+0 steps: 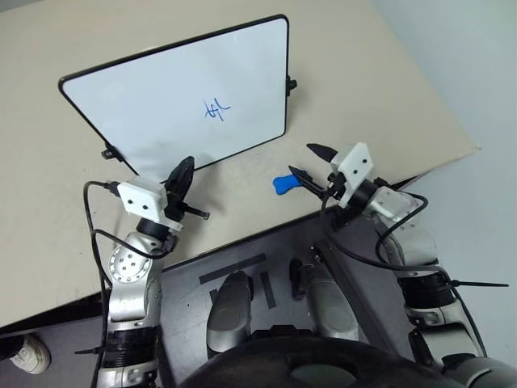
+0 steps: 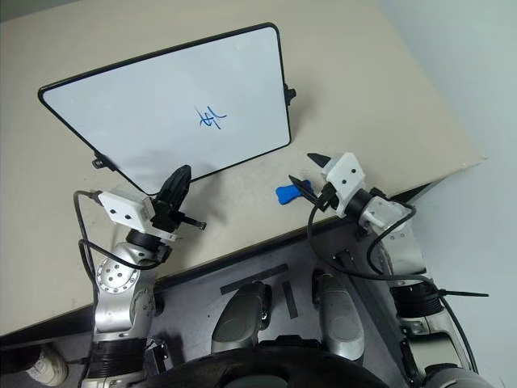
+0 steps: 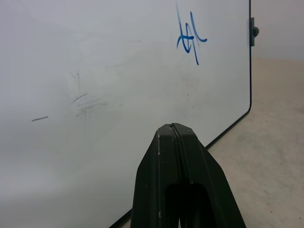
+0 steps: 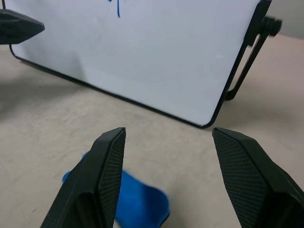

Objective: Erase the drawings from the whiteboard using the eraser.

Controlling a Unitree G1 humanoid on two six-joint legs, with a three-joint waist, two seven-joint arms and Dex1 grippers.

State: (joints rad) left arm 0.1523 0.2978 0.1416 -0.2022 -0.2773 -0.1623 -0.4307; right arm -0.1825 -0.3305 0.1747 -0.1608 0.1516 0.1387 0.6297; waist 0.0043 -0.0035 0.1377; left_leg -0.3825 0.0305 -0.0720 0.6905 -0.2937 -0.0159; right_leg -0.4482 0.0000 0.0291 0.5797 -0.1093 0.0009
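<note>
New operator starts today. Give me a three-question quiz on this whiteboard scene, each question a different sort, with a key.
1. True or false: the drawings are already wiped off the whiteboard.
2. Which gripper has its jaws open: A) left gripper B) right gripper?
3. Fill in: the blue eraser lies on the ____, in front of the board.

Key:
1. False; blue strokes remain.
2. B; the left one is shut.
3. Table, by the right gripper, not held.
</note>
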